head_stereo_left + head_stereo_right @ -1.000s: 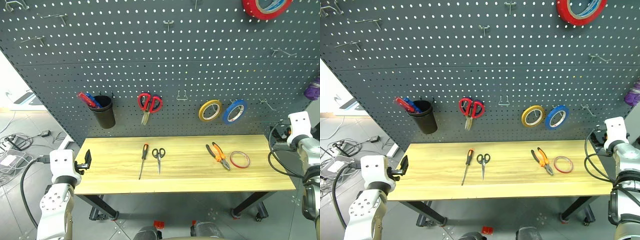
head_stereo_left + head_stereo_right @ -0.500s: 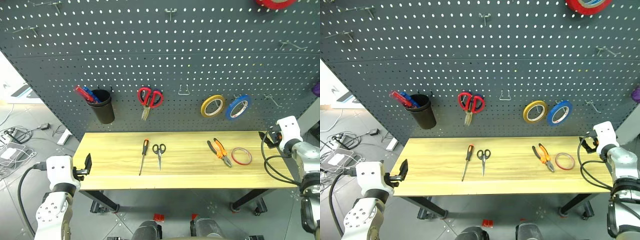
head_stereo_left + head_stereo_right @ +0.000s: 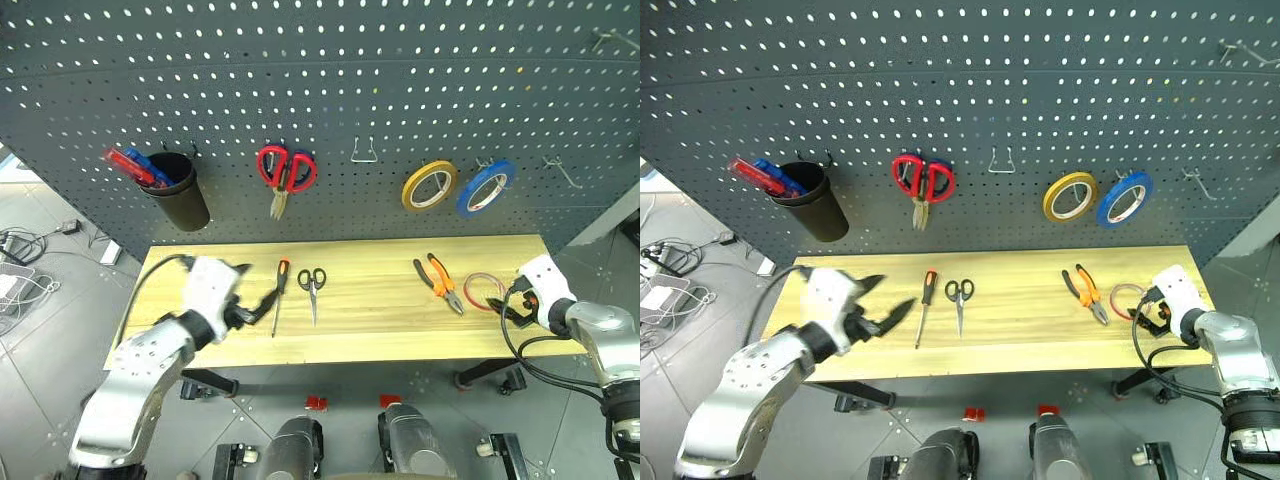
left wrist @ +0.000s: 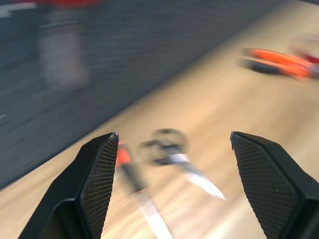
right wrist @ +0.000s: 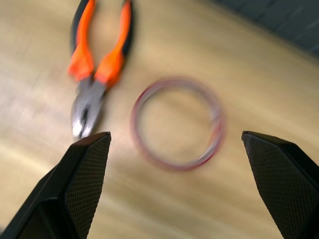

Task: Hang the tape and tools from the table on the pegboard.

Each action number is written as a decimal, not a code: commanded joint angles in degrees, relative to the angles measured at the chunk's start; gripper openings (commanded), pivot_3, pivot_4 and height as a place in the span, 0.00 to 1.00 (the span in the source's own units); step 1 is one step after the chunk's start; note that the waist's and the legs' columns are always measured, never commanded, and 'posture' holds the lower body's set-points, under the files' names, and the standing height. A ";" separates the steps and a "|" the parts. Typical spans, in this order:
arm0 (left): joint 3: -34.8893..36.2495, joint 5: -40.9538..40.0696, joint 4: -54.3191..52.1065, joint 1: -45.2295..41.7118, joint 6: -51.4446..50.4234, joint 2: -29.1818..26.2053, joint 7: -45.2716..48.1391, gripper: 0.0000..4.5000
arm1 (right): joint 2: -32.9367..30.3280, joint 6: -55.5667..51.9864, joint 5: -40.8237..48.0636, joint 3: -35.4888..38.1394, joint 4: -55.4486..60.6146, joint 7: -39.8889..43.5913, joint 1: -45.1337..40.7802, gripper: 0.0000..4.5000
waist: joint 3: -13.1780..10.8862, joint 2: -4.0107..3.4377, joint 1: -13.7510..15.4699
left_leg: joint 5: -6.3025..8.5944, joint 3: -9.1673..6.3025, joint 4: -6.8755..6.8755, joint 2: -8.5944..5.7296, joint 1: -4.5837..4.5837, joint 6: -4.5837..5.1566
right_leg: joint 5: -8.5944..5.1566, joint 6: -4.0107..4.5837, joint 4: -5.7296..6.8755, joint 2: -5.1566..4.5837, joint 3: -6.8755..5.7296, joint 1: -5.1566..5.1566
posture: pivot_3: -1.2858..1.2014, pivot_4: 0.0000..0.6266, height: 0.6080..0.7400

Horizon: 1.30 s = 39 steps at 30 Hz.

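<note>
The thin red tape ring (image 5: 177,123) lies flat on the wooden table (image 3: 380,325) near its right end, and in the right wrist view it sits in the gap between the right gripper's (image 5: 179,199) 2 black fingers (image 5: 82,184), a little ahead of the tips. Those fingers are spread wide and touch nothing. From the head camera the right gripper (image 3: 510,305) hangs at the table's right edge, just beside the ring.

The orange-and-black pliers (image 3: 438,284) lie just left of the ring, not touching it — handles toward the pegboard (image 3: 320,90), jaws toward the table's front edge, the long axis slightly slanted.

The left gripper (image 3: 885,312) hovers over the table's left part with its 2 fingers (image 4: 97,189) well apart and empty. Just to its right lies the slim screwdriver (image 3: 278,294), handle toward the pegboard and blade toward the front. Beside that lie the small black-handled scissors (image 3: 312,290), loops toward the board, blades to the front — both run nearly parallel, front to back.
</note>
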<state>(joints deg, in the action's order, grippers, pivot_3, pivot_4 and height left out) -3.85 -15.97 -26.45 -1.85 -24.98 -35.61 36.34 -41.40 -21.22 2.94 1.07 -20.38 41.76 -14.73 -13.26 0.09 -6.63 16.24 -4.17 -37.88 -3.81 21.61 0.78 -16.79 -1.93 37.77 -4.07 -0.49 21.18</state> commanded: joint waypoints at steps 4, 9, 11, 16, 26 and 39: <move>-9.92 3.10 4.35 -6.53 6.42 0.02 9.77 0.84 | 0.67 1.45 -5.00 -6.10 -6.52 1.03 -7.64 1.00 | -1.55 0.10 -1.87 | -0.01 0.10 -0.08 0.04 0.35 0.00 | 0.04 -0.01 0.08 0.02 0.02 0.38 | 0.37 0.49 1.00; -13.97 6.01 8.90 -11.62 10.00 2.37 12.13 0.84 | 1.67 7.69 -9.19 -10.59 -15.74 2.31 -14.49 1.00 | -2.76 0.35 -2.90 | -0.01 0.13 -0.09 0.10 0.41 0.01 | 0.05 -0.02 0.13 0.09 0.02 0.47 | 0.37 0.51 1.00; -14.67 6.39 10.01 -12.70 10.46 3.61 12.25 0.84 | 2.34 10.03 -10.55 -12.24 -20.36 3.52 -17.86 1.00 | -3.19 0.37 -3.12 | -0.01 0.16 -0.09 0.11 0.43 0.00 | 0.05 -0.02 0.13 0.10 0.03 0.49 | 0.37 0.51 1.00; -15.40 7.53 11.18 -13.20 11.55 4.75 12.86 0.84 | 3.33 13.39 -14.14 -15.66 -30.37 5.47 -24.38 1.00 | -3.84 0.64 -3.93 | -0.02 0.22 -0.12 0.15 0.48 -0.02 | 0.06 -0.05 0.18 0.14 0.05 0.56 | 0.37 0.51 1.00; -15.06 7.72 13.48 -14.24 13.22 7.05 13.43 0.85 | 4.87 16.84 -22.04 -22.60 -41.46 10.51 -31.60 0.36 | -3.90 0.64 -4.67 | -0.04 0.23 -0.21 0.17 0.49 -0.04 | 0.11 -0.14 0.22 0.16 0.05 0.56 | 0.37 0.46 1.00; -13.07 6.32 11.14 -13.13 15.44 10.55 11.79 0.85 | -2.95 19.31 -20.18 -13.93 -17.64 -0.56 -15.48 0.01 | -3.75 0.71 -4.23 | -0.08 0.14 -0.82 0.14 0.61 -0.14 | 0.30 -0.43 0.24 0.18 0.04 0.40 | 0.36 0.43 1.00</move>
<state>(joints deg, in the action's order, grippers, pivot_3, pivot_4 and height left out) -17.81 -9.12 -12.92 -14.33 -10.73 -26.22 49.30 -41.85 -0.42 -18.75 -16.94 -44.89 43.93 -32.64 -17.01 0.80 -10.86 16.15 -4.02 -38.75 -3.66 22.39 0.63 -16.48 -2.39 38.03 -3.89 -0.46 21.71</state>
